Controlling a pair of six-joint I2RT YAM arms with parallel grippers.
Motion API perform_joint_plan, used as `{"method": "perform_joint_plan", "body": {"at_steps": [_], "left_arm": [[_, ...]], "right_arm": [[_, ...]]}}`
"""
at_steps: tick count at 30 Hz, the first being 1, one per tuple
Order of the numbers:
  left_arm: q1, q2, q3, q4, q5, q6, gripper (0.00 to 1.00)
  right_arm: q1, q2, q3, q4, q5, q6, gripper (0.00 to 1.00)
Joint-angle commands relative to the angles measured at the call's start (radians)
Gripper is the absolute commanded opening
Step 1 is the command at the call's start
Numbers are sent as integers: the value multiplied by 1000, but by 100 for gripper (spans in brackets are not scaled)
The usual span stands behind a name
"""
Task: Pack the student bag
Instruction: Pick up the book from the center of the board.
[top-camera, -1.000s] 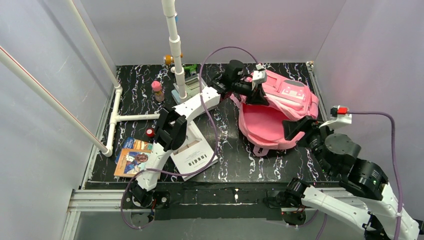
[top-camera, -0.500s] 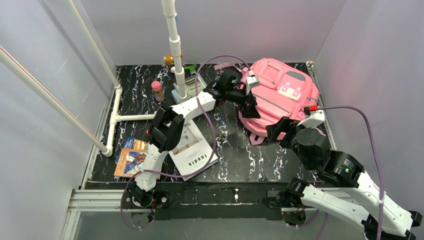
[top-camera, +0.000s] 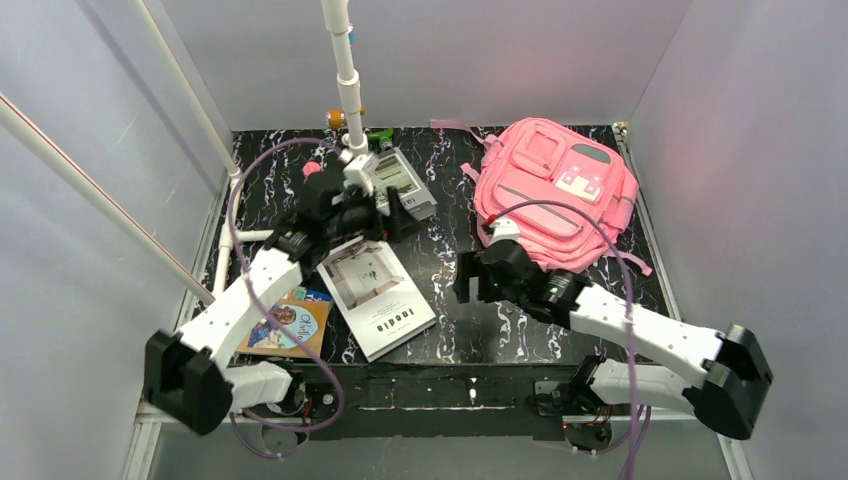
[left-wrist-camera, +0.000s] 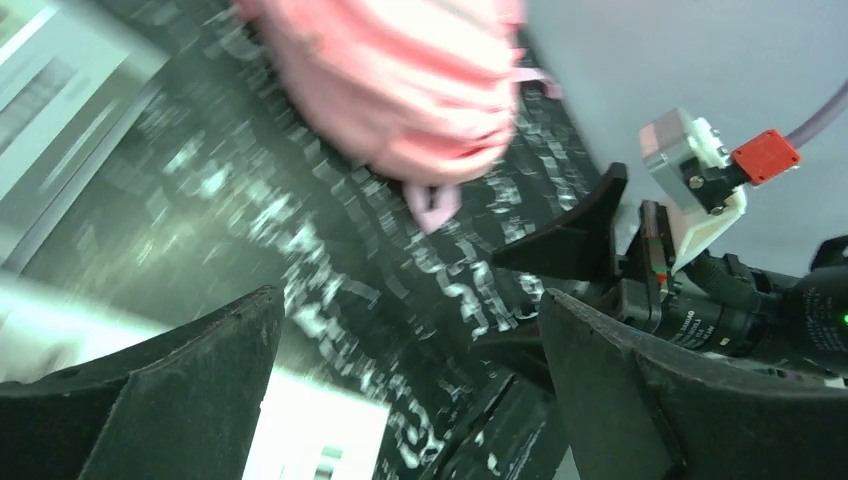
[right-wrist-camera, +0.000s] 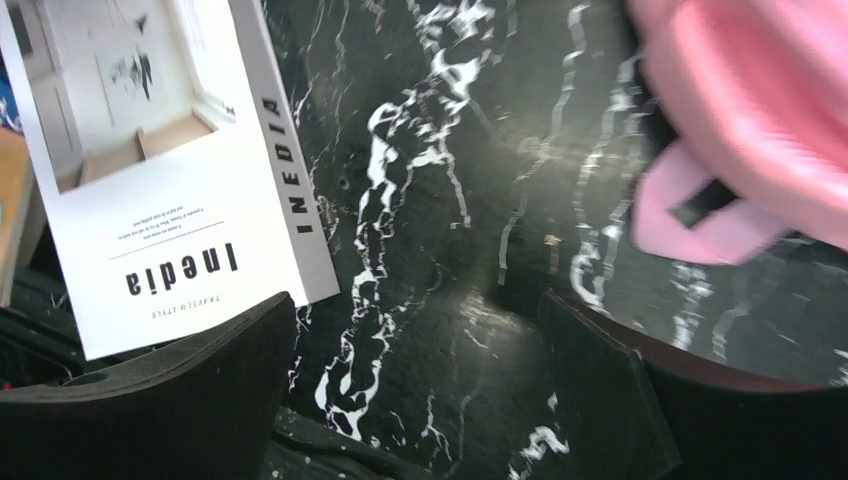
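I see the student bag lying flat on the black marble bench. Its front with the white patch is turned up, and a pink strap trails from its far left corner. Neither arm touches it.

The right tool hangs just off the bag's near left edge, close to it but apart. In the right wrist view its fingers stand wide apart with only bare bench between them, so this tool is released and carries nothing. A pink loop of the bag shows beyond the right finger. The purple cable of this arm arches over the near part of the bag.

The left tool is well to the left of the bag, above the near end of a grey box. Its wrist view is blurred, but the two fingers are clearly spread with nothing between them, so this tool is released too.

A white book printed "Inedia" lies to the left of the bag and nearer to me. A colourful book lies further left still. A white pipe stands upright to the left of the bag, at the left side of the grey box.
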Motion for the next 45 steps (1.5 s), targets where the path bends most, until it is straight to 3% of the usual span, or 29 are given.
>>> {"method": "perform_joint_plan", "body": {"at_steps": [1, 4, 8, 13, 18, 23, 31, 41, 45], "left_arm": [[39, -235, -182, -339, -301, -58, 98], [53, -370, -250, -455, -399, -178, 98], [55, -394, -307, -592, -425, -316, 90], [54, -449, -407, -622, -474, -386, 84], [56, -493, -428, -793, -588, -439, 85], [55, -477, -492, -743, -557, -486, 83], [55, -428, -587, -473, -432, -532, 51], [55, -465, -624, -471, -372, -541, 0], [55, -509, -586, -531, -356, -538, 0]], "right_arm": [[-20, 145, -39, 324, -204, -27, 98], [-30, 252, -19, 386, -246, -39, 98], [-78, 347, -21, 492, -341, -19, 98], [-142, 413, -86, 627, -483, 53, 98], [-152, 455, -91, 632, -515, 33, 98], [-152, 526, -73, 675, -584, 44, 97], [-154, 539, -85, 715, -599, 59, 94], [-156, 550, -109, 746, -652, 60, 91], [-177, 499, -118, 666, -656, 27, 93]]}}
